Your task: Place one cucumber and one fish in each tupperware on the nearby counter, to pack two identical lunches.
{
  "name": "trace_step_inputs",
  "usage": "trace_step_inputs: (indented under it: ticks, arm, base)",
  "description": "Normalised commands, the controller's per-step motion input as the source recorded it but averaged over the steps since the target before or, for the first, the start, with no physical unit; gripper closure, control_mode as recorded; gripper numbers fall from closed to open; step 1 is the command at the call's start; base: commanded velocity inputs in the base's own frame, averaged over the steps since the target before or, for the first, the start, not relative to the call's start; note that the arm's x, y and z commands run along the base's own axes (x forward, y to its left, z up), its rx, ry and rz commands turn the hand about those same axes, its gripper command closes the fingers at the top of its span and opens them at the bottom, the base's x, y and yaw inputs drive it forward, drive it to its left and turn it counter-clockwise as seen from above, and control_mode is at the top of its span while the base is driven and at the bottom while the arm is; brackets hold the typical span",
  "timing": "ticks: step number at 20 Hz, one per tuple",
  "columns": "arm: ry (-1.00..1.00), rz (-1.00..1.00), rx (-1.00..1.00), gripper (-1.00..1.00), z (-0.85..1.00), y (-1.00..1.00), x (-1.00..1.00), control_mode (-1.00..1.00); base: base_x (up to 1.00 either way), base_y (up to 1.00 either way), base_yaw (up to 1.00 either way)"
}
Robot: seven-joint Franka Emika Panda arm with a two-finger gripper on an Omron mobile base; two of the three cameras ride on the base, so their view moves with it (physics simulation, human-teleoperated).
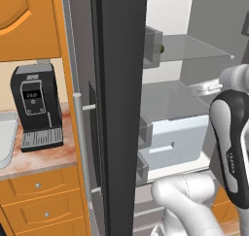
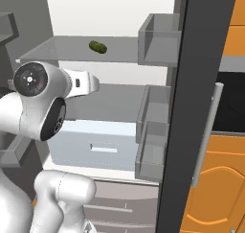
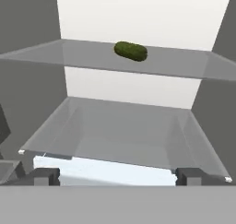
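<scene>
A: Where's the cucumber (image 3: 131,51)?
B: On the upper glass shelf (image 3: 184,66) of the open fridge, midway between the shelf's front and back edges, about mid-width. Lying on its side, alone.
A: Gripper (image 3: 118,176)?
B: Jaws spread wide, nothing between them. It's aimed into the fridge at the level of the lower shelf (image 3: 115,135), below the cucumber and well apart from it.
A: Counter (image 1: 39,157)?
B: Left of the fridge door, coffee machine (image 1: 36,106) on it.

Glossy white rounded arm (image 1: 194,201) links, dark grey joint covers, round white-capped joint hub (image 2: 31,78), dark finger tips (image 3: 44,176)
</scene>
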Motion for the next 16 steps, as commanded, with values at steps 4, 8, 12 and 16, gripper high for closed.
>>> trace_step_inputs:
  ticks: [4,8,12,16]
  arm:
    - [-0.2,0.09,-0.05,-1.0,0.21,0.0,0.27,-1.0]
    - [-0.07,0.08,-0.11,-1.0,0.52,0.0,0.24,-1.0]
    - [0.0,0.06,-0.13,-1.0,0.65,0.0,0.16,-1.0]
    - [0.04,0.05,-0.08,-1.0,0.51,0.0,0.07,-1.0]
  base:
    - [0.0,0.0,0.0]
    - [0.0,0.0,0.0]
    - [0.0,0.0,0.0]
    - [0.0,0.0,0.0]
